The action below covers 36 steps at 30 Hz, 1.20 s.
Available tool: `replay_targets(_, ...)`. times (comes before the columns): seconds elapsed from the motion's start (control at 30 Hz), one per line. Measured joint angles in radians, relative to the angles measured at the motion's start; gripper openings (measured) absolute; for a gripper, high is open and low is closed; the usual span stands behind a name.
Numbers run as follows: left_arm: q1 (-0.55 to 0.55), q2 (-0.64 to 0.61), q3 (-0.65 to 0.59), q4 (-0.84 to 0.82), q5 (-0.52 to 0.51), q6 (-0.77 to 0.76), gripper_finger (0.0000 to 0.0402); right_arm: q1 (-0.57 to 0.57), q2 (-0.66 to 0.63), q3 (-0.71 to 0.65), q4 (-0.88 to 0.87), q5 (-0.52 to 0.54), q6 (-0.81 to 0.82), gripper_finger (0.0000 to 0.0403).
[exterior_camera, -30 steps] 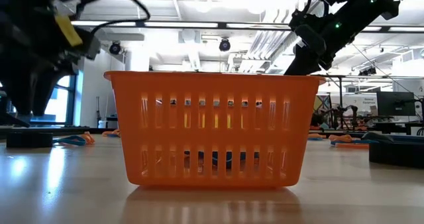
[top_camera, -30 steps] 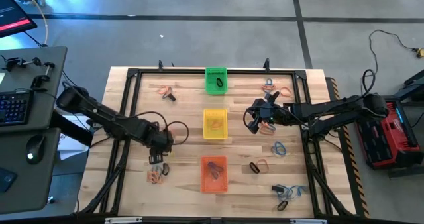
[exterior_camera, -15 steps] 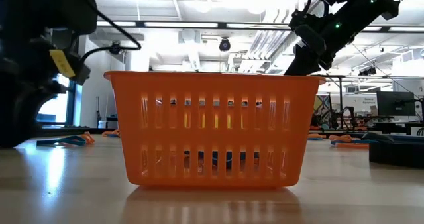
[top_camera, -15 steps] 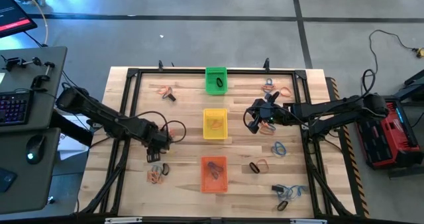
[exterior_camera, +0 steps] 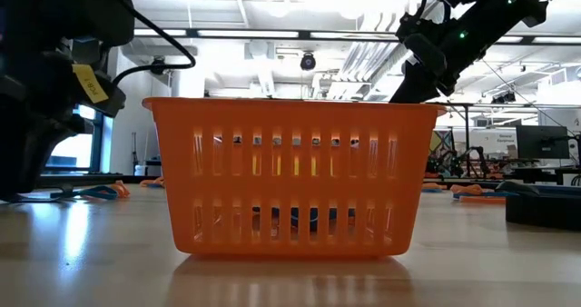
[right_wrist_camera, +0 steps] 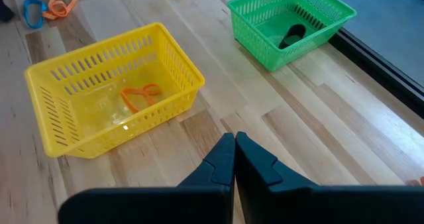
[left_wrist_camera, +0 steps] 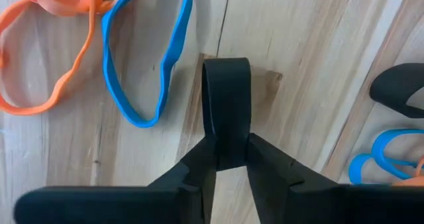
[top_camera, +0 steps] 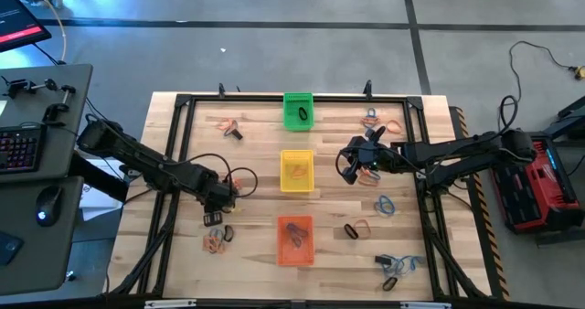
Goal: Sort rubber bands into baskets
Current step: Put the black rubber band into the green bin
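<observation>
Left gripper [left_wrist_camera: 227, 159] pinches a black band [left_wrist_camera: 226, 105] off the table [left_wrist_camera: 305, 85], it seems; right gripper [right_wrist_camera: 234, 151] shut.

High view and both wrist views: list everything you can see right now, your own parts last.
green basket: one, green, far end of the middle row; a black band inside.
yellow basket: one, yellow, table centre; an orange band inside.
orange basket: one, orange, near end of the row; a few bands inside.
loose rubber bands: many, black, orange and blue, in clusters on both sides of the baskets.
table: one, light wood, dark frame.
keyboard: one, dark, on the desk beside the left arm.
left gripper: pinching a black rubber band beside a blue band.
right gripper: shut, empty, beside the yellow basket.
</observation>
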Motion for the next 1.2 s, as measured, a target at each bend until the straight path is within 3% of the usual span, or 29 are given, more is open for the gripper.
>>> replay_targets(0.17,0.000,0.000,0.000,0.030,0.020,-0.006,0.0071,0.000,0.000,0.000,0.000,0.000,0.000,0.0000)
replay_targets(0.63,-0.089,0.000,0.094,0.084,-0.003,0.134,0.0163,0.000,0.000,0.000,0.000,-0.001,0.000,0.0000)
replay_targets(0.9,-0.212,0.000,0.105,0.192,0.007,0.313,0.0168,0.000,0.000,0.000,-0.003,-0.001,0.000,0.0000)
replay_targets(1.2,-0.268,0.036,0.102,0.197,-0.070,0.406,0.0168,0.000,0.000,0.000,-0.004,-0.001,0.000,0.0000)
